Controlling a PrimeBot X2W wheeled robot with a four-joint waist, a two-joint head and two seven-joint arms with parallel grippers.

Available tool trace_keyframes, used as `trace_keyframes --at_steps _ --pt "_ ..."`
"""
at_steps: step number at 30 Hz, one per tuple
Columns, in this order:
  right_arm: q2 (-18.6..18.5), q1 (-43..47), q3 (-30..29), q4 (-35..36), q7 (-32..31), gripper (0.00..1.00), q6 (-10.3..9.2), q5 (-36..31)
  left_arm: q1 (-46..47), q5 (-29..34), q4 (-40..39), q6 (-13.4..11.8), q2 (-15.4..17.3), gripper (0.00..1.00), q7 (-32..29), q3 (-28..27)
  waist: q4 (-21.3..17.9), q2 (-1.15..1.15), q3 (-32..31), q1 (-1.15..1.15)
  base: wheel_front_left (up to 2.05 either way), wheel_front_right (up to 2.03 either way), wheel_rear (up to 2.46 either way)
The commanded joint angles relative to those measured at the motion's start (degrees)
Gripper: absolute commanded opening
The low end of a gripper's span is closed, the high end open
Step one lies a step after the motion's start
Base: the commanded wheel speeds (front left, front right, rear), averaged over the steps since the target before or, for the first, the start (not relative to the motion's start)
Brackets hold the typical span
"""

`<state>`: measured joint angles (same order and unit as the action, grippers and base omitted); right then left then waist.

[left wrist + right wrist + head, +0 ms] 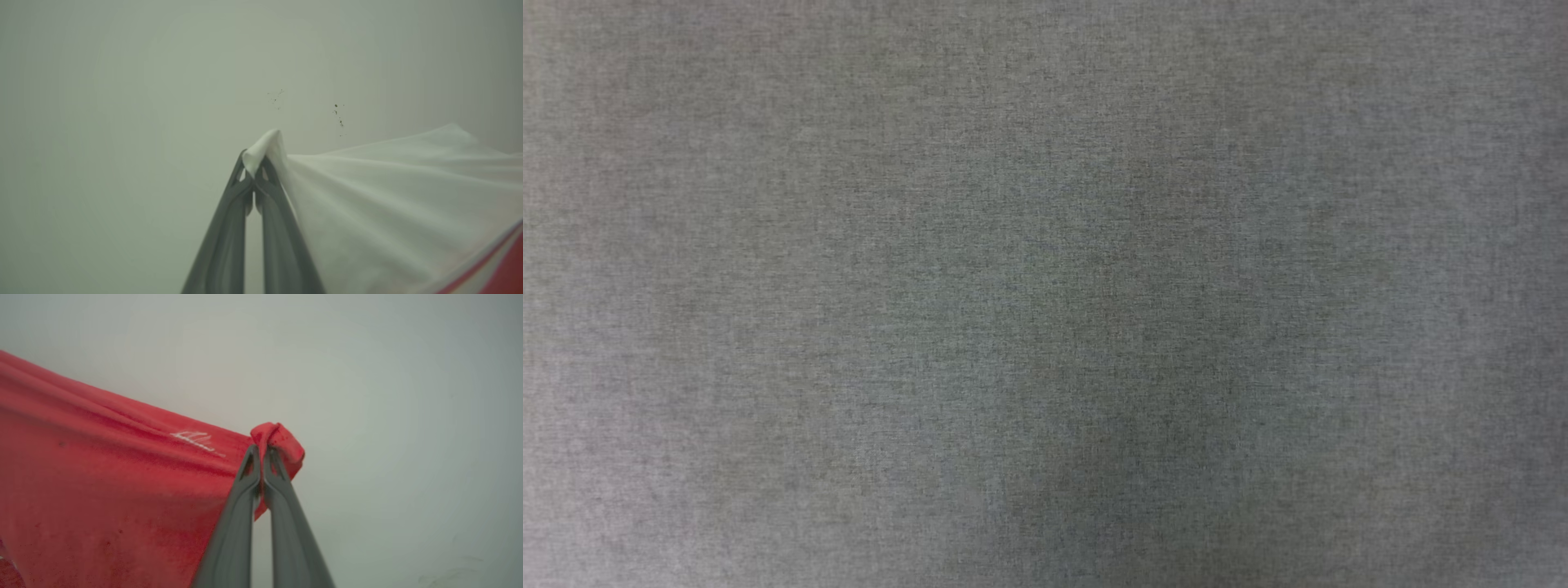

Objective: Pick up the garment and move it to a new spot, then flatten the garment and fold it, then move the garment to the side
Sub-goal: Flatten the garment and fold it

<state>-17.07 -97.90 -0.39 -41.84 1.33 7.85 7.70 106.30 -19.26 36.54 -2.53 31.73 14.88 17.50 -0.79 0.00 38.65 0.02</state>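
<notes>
The bench (1045, 294) is mottled grey with a fine woven fleck. In the left wrist view the garment (388, 196) is white, with red-and-white striped trim (486, 261) and red at the lower right corner. In the right wrist view it is red with a small white mark (196, 441). The fingers (224, 237) of the left gripper (253, 163) and right gripper (261, 453) are dark grey. The pale grey-green backdrop (122, 122) carries dark specks (339, 116).

No legible text; small white mark (197, 442) on red garment (102, 486) too blurred to read.
</notes>
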Motion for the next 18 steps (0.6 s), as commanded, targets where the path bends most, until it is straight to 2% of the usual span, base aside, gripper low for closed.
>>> trace_keyframes --at_steps 1,9,14,18 --pt "-0.32 -0.12 -0.58 -2.77 1.74 0.00 -0.66 -1.05 -0.29 0.88 -1.77 -0.51 0.39 0.00 0.39 -2.09 0.19 0.00 0.35 -0.02 0.00 0.00 0.00" --pt "0.80 7.19 -0.02 -12.23 8.34 0.00 -0.44 -2.06 -17.46 2.05 -7.99 2.35 -6.84 0.00 0.31 -5.85 1.19 0.00 -3.25 -0.02 0.00 0.00 0.00" --pt "1.47 15.34 2.07 -17.00 11.24 0.00 -0.43 -1.35 -32.30 3.07 -12.24 3.76 -11.58 0.00 0.31 -8.37 1.41 0.00 -8.43 -0.02 0.00 0.00 0.00" --pt "1.56 20.57 3.35 -18.97 12.37 0.00 -0.42 -0.31 -41.64 4.27 -14.51 4.86 -13.73 0.00 0.31 -8.94 1.69 0.00 -12.11 -0.02 0.00 0.00 0.00"
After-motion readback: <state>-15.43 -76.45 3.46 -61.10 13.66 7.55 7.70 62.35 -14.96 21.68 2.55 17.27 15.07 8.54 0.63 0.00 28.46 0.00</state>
